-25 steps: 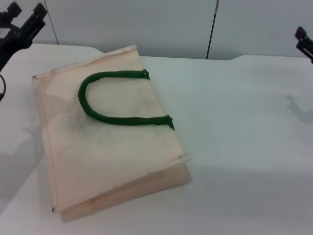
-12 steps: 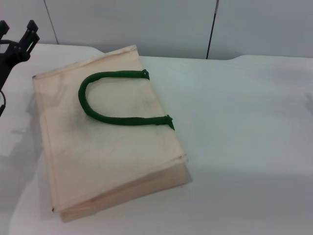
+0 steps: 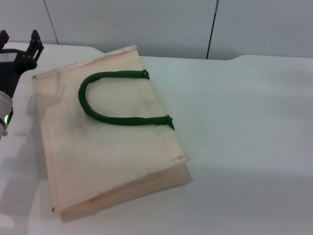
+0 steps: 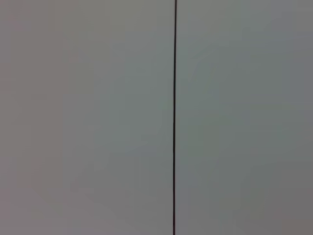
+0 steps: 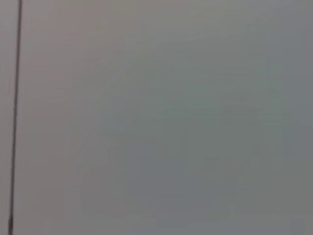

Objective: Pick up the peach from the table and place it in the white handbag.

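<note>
The white handbag (image 3: 112,147) lies flat on the table (image 3: 244,122), left of centre, with its dark-green rope handle (image 3: 86,105) resting on top. The peach is not visible in any view. My left gripper (image 3: 19,36) hangs at the far left, just beyond the bag's far left corner, with its fingers apart and nothing between them. My right gripper is out of view. Both wrist views show only a grey wall panel with a dark seam.
A grey panelled wall (image 3: 146,24) runs behind the table's far edge. The left arm's white body with a green light (image 3: 5,117) sits at the left edge, beside the bag.
The left gripper has come down and nearer along the left edge. The right gripper, at the right edge one second ago, has left the head view. The bag has not moved.
</note>
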Controlling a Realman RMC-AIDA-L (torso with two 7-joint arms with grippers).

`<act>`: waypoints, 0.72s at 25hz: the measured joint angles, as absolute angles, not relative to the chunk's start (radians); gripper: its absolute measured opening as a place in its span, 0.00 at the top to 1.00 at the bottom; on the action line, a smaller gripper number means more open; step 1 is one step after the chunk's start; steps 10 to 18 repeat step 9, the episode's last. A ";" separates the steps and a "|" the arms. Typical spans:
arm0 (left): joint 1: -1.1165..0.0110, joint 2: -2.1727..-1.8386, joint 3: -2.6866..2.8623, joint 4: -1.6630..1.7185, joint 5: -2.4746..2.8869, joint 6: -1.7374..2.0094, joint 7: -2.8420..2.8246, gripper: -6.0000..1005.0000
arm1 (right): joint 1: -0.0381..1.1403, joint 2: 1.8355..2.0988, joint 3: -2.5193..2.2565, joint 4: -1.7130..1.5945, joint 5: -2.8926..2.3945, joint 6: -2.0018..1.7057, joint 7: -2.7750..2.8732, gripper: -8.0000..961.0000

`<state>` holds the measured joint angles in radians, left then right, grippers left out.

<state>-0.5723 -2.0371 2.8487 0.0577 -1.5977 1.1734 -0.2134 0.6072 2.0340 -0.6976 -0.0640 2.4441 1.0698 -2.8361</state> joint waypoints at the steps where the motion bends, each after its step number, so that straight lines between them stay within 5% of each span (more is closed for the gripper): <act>1: -0.572 -2.037 2.849 0.068 -1.600 1.173 -0.191 0.22 | 0.608 2.034 -0.694 -0.062 2.444 1.069 -2.836 0.10; 18: -0.580 -2.038 2.858 0.079 -1.562 1.172 -0.149 0.22 | 0.628 2.034 -0.695 -0.052 2.438 1.040 -2.837 0.10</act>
